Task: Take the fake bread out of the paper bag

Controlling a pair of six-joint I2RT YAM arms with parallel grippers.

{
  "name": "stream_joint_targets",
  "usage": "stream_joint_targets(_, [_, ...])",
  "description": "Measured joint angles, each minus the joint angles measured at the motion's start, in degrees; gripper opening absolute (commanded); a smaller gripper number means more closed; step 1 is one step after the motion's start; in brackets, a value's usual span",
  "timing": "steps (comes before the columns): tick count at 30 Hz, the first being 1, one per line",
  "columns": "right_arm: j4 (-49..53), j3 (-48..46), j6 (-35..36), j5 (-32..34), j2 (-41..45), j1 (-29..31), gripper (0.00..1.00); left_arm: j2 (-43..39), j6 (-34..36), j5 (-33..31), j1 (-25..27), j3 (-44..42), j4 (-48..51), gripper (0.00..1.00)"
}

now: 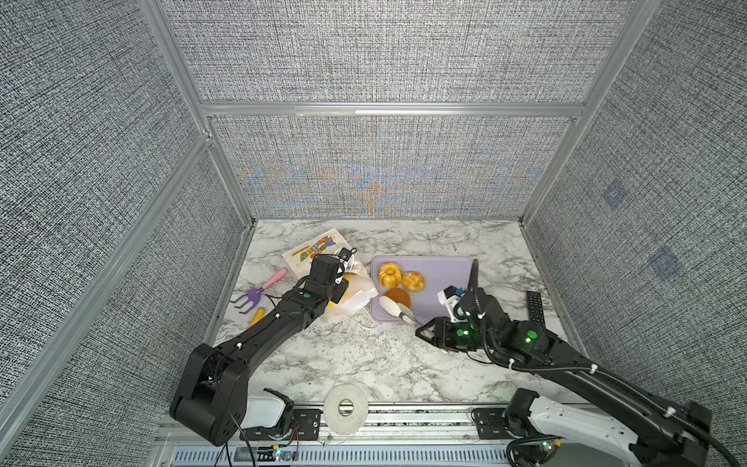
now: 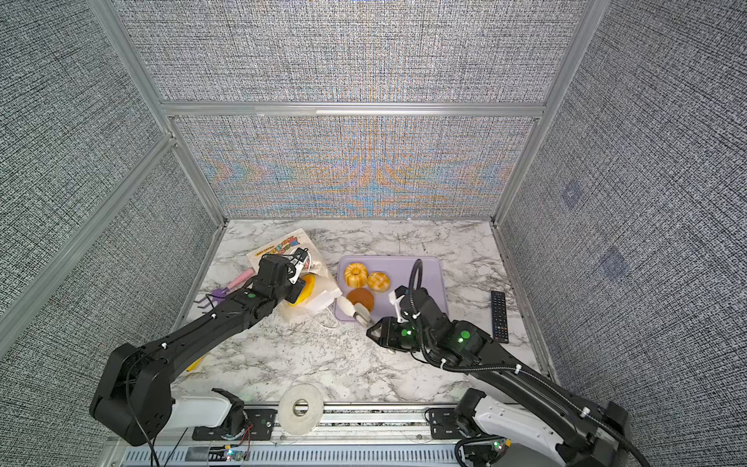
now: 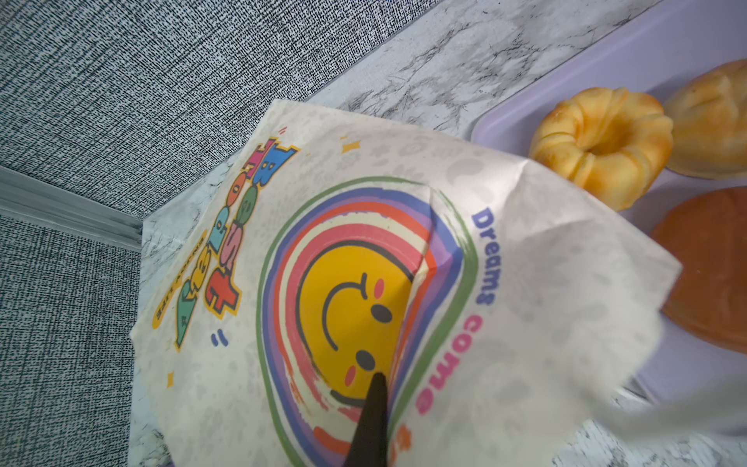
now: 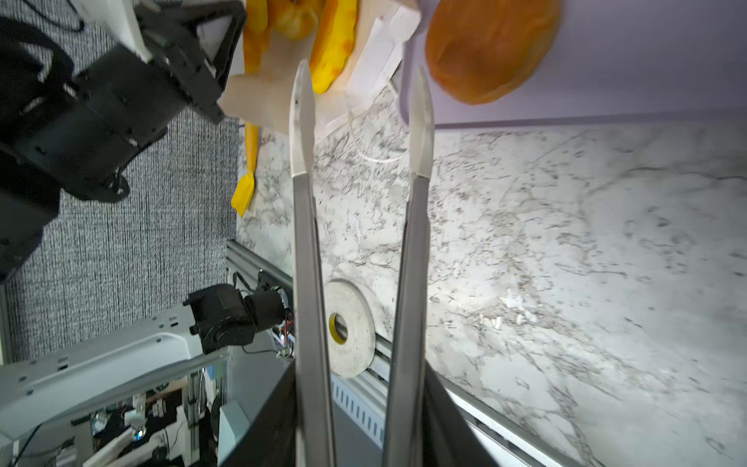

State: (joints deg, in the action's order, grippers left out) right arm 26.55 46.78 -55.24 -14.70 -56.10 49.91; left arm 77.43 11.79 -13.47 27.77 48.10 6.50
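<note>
Partly done: three fake bread (image 1: 389, 273) pieces on purple tray (image 1: 444, 269), more left inside paper bag (image 1: 309, 252) beside tray. Left fingers (image 3: 372, 420) pinched on bag; right fingers (image 4: 444, 428) gripping empty tongs (image 1: 398, 309).

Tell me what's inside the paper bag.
Through the paper bag's open mouth, at least two glossy yellow breads show in the right wrist view. Whether more lie deeper cannot be seen: the paper and the left arm cover them.

Three buns (image 1: 412, 281) on one tray (image 1: 444, 269). One bag (image 1: 311, 250), one remote (image 1: 534, 307), one rake (image 1: 252, 293), one shovel (image 1: 256, 316). One tape roll (image 1: 345, 408), one tongs (image 1: 398, 311)
</note>
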Motion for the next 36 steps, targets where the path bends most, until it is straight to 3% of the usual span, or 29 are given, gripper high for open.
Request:
stream_joint_targets(6, [-9.55, 1.36, -1.29, -1.66, -9.46, 2.89, 0.40, -0.37, 0.00, -0.04, 0.00, 0.00, 0.02, 0.00])
stream_joint_targets(14, [-18.97, 5.14, -1.66, -3.91, -21.27, 0.44, 0.36, -0.59, 0.00, -0.04, 0.04, 0.00, 0.04, 0.00])
stream_joint_targets(25, [-22.91, 11.54, -1.57, -7.23, -33.07, -1.84, 0.35, -0.94, -0.02, 0.15, 0.13, 0.50, 0.96, 0.00])
stream_joint_targets(36, [-22.51, 14.01, -1.42, -7.74, -37.38, -2.23, 0.37, -1.27, 0.39, 3.19, 0.63, 0.50, 0.96, 0.00])
